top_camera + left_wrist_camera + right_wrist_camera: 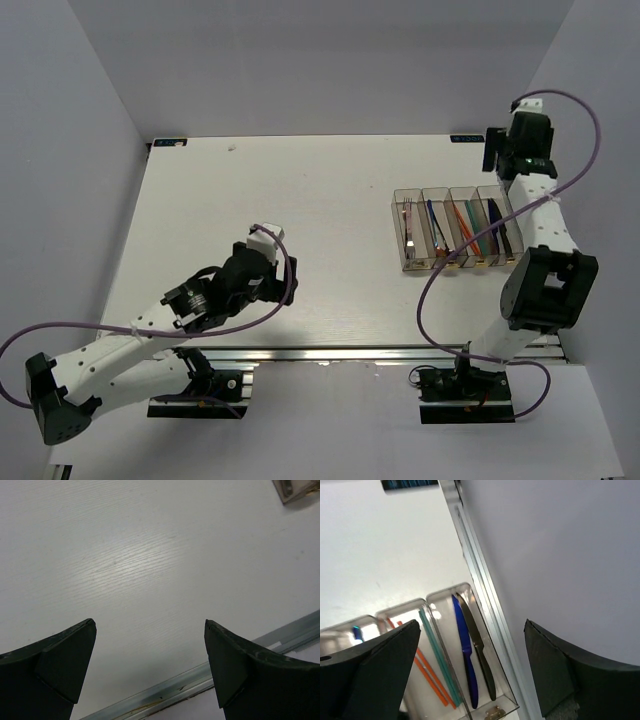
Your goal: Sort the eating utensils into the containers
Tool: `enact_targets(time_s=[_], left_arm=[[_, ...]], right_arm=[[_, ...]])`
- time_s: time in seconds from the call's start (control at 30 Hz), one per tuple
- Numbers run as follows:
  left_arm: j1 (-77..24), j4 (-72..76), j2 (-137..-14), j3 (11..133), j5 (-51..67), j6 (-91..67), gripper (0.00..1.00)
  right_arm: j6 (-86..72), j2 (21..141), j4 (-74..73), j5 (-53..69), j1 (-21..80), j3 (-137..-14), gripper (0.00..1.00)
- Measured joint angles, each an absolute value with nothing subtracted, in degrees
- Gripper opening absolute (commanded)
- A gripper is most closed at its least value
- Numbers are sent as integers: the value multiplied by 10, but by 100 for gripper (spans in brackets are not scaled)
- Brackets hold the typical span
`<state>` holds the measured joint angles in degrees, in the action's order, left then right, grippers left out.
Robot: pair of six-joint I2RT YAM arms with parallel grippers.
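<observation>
The containers (455,262), four joined clear bins, stand at the right of the table. In the top view the leftmost bin holds silver forks (408,228), the second holds spoons (435,225), the third chopsticks (466,228), the rightmost knives (497,225). The right wrist view shows the blue knife (466,645) and the dark knife (481,650) side by side in one bin, and teal chopsticks (437,655) and orange chopsticks (422,672) in the bin beside it. My right gripper (472,625) is open and empty above the bins' far end (520,145). My left gripper (150,625) is open and empty over bare table (265,262).
A metal rail (200,677) runs along the table's near edge under the left gripper. A corner of a bin (295,490) shows at the top right of the left wrist view. The grey side wall (560,545) rises just right of the bins.
</observation>
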<state>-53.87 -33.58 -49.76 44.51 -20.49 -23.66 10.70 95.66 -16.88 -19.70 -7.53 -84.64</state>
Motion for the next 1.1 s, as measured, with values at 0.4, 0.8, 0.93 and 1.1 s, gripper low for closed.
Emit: enact_targets(time_s=[0.4, 0.8, 0.93, 1.1], left_arm=[[-463, -423, -499, 505, -486, -307, 98], [-362, -417, -550, 615, -595, -294, 98], [-360, -418, -507, 604, -610, -308, 98], [-359, -399, -387, 535, -622, -314, 98]], right_arm=[[-40, 540, -203, -34, -61, -731, 89], [-77, 349, -344, 70, -57, -488, 89], [-79, 306, -363, 91, -44, -493, 89], [-79, 299, -365, 77, 3, -498, 89]])
